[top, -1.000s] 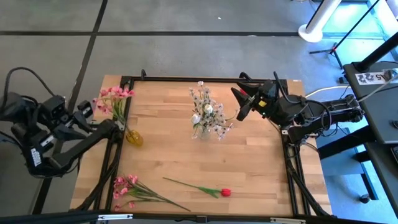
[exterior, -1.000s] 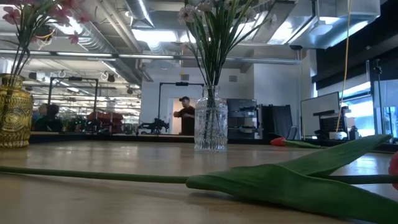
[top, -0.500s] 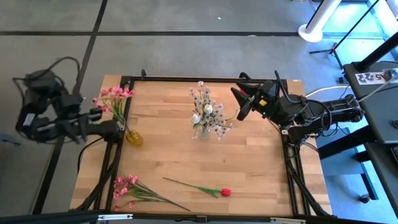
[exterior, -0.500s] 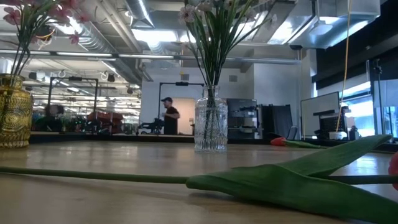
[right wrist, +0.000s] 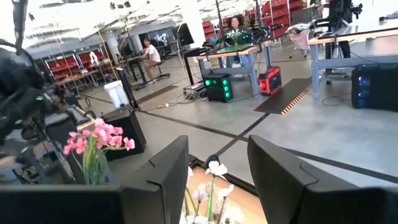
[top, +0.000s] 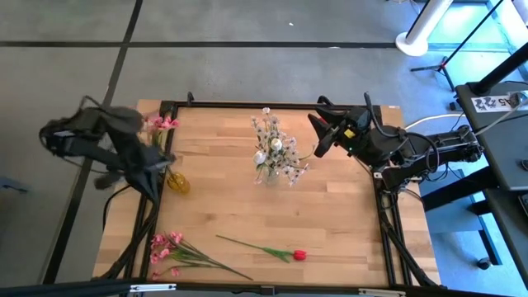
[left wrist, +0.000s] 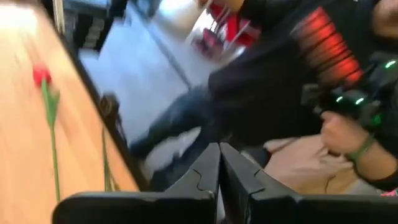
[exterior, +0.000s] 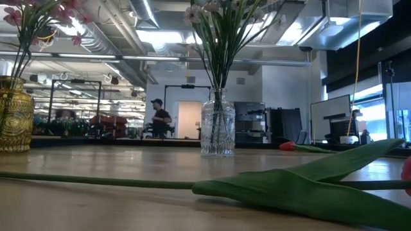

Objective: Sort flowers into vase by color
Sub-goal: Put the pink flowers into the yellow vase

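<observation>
Worktop (top: 330,214): pale wood grain, black frame edging. Gold vase (top: 178,182), amber-yellow, holds pink blossoms (top: 162,123). Clear glass vase (top: 269,175): white sprigs (top: 273,144) on green stems. Loose pink spray (top: 167,244); red tulip (top: 299,255) on green stem. Arms dark; floor grey.

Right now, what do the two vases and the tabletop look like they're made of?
Center vase: clear, ribbed, stems visible through it, likely glass. Left vase: glossy amber-gold, textured, probably tinted glass, possibly metallic. Tabletop: light wood planks with visible grain, matte.
</observation>
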Tool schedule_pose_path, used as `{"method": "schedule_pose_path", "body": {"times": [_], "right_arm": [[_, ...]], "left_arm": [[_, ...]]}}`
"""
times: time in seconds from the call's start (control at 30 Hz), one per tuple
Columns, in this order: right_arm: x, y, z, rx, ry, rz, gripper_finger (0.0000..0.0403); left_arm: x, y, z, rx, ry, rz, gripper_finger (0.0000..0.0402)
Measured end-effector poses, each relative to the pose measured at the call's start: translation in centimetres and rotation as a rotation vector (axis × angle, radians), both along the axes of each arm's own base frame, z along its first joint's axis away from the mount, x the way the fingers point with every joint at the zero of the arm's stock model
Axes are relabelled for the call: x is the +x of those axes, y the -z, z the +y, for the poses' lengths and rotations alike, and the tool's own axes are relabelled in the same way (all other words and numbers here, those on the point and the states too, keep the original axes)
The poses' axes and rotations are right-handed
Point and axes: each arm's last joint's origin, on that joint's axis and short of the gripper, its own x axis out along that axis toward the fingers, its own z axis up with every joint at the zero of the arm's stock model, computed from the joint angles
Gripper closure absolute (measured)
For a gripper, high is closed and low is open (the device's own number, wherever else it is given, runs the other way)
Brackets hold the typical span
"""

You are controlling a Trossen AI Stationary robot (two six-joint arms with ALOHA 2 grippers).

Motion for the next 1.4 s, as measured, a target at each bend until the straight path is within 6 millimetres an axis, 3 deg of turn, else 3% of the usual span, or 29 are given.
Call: {"method": "schedule_pose_path", "body": {"times": [0.27,0.43,0.67,0.87,1.03,1.2,1.4], "right_arm": [[-0.3,0.4,-0.1,-0.034,-0.01,0.078,0.0237],[-1.0,1.1,-0.1,-0.051,-0.1,0.18,0.0237],[-2.5,2.0,-0.3,-0.083,-0.191,0.347,0.0237],[-2.8,2.9,-0.2,-0.173,-0.256,0.508,0.0197],[-3.1,3.4,-0.2,-0.155,-0.289,0.562,0.0135],[-3.2,3.6,-0.2,-0.134,-0.285,0.568,0.0091],[-3.2,3.7,-0.2,-0.133,-0.286,0.575,0.0075]], "left_arm": [[3.7,3.0,-5.7,0.07,-0.048,0.4,0.04],[4.8,5.5,-8.3,0.149,-0.325,0.696,0.0398],[5.3,9.9,-12.6,0.007,-0.76,1.125,0.0345],[5.3,13.0,-17.2,-0.008,-0.859,1.29,0.0292],[5.5,15.7,-19.4,-0.071,-1.129,1.481,0.0255],[6.1,17.6,-20.7,-0.168,-1.335,1.591,0.0239],[7.3,19.8,-21.3,-0.16,-1.443,1.599,0.0237]]}}
